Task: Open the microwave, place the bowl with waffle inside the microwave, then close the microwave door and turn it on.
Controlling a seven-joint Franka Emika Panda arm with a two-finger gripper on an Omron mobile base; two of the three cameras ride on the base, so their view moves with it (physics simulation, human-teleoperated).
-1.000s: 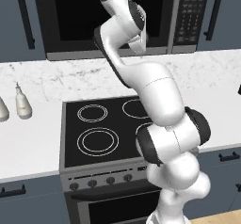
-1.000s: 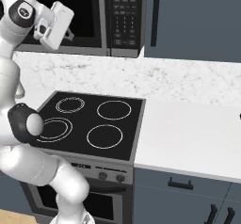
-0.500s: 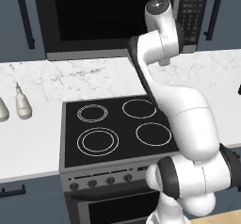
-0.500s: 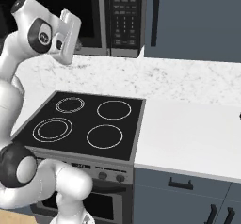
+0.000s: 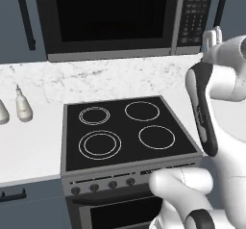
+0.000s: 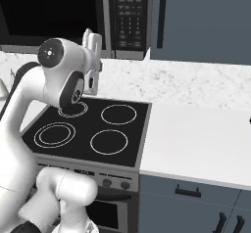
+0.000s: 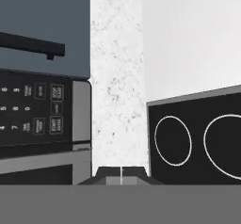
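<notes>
The microwave (image 5: 115,19) hangs above the stove with the microwave door (image 5: 108,16) closed; its dark window (image 6: 49,11) shows nothing inside. The narrow keypad (image 5: 193,12) sits at its right end. My hand (image 6: 92,43) hovers in front of the back wall, just below and beside the keypad (image 6: 128,14). In the hand view, rolled sideways, the keypad (image 7: 33,112) lies at the left and my gripper (image 7: 121,175) is shut on nothing. The bowl and the waffle are out of view.
A black four-ring stove (image 5: 127,129) lies under the arm, with knobs along its front. Two small white bottles (image 5: 21,105) stand on the marble counter at the left. A white counter (image 6: 196,139) stretches right of the stove, below a grey cabinet with a dark handle (image 6: 161,16).
The arm has swung right and down, from in front of the microwave door to the keypad side. The gripper stayed shut and the door stayed closed.
</notes>
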